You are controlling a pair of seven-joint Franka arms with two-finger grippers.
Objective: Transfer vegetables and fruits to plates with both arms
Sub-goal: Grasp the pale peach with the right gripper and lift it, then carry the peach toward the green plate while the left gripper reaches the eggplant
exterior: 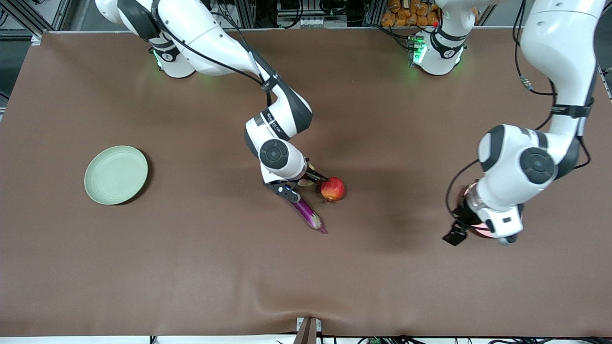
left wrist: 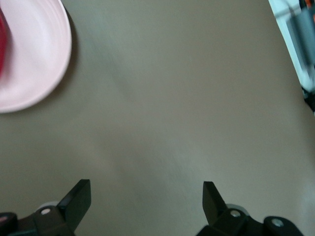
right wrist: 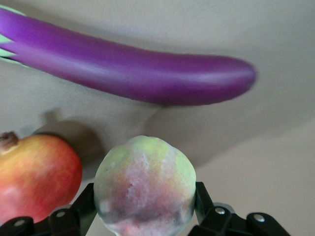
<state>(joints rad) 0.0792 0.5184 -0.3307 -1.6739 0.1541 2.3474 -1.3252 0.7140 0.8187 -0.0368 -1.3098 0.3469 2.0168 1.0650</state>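
My right gripper (right wrist: pixel 145 209) sits low at the table's middle, its fingers clamped on the peach (right wrist: pixel 145 189) — a fuzzy ball, pale green on top, mottled pink below. Touching or just beside it lies the red-orange pomegranate (exterior: pixel 333 188); the glossy purple eggplant (exterior: pixel 308 213) lies close by, nearer the front camera. The green plate (exterior: pixel 115 174) rests well apart. My left gripper (left wrist: pixel 146 201) hangs spread wide, holding nothing, beside the pink plate (left wrist: pixel 34 59) — something red sits on it.
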